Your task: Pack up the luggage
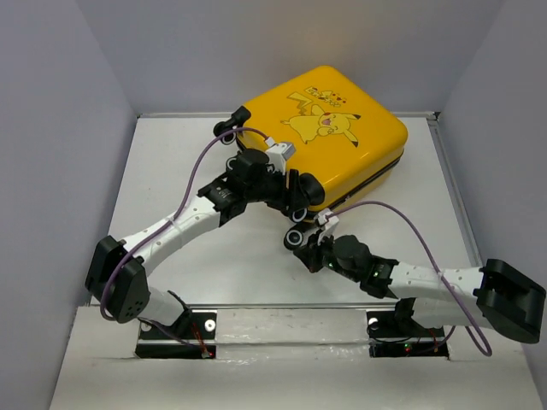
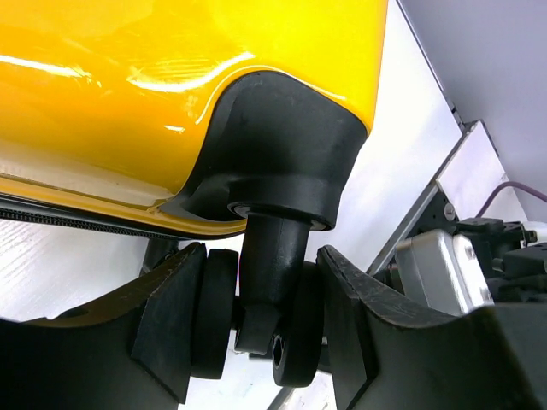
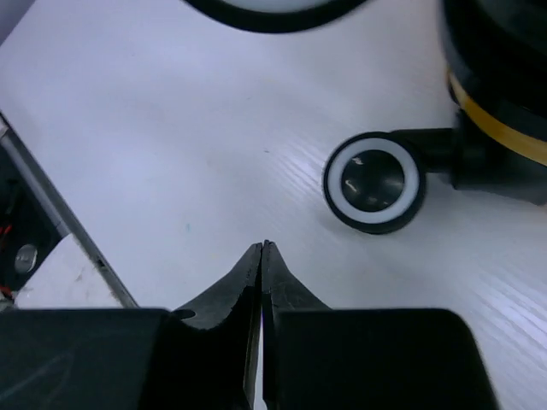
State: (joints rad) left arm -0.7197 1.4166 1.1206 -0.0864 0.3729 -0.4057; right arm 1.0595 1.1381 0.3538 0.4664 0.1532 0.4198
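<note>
The small yellow hard-shell suitcase (image 1: 342, 128) lies shut in the overhead view, so its inside is hidden. The white left arm (image 1: 184, 222) covers its near left corner. In the left wrist view the yellow shell runs off the top and left edges. The black twin wheel (image 2: 295, 342) between the fingers of the left claw (image 2: 262, 256) ends above the bottom edge. Ahead of the closed right claw (image 3: 261, 249), a black curved rim (image 3: 265, 7) shows only as an arc at the top edge, too little to tell what it is. The blurred black corner trim (image 3: 500, 77) runs off the right edge.
</note>
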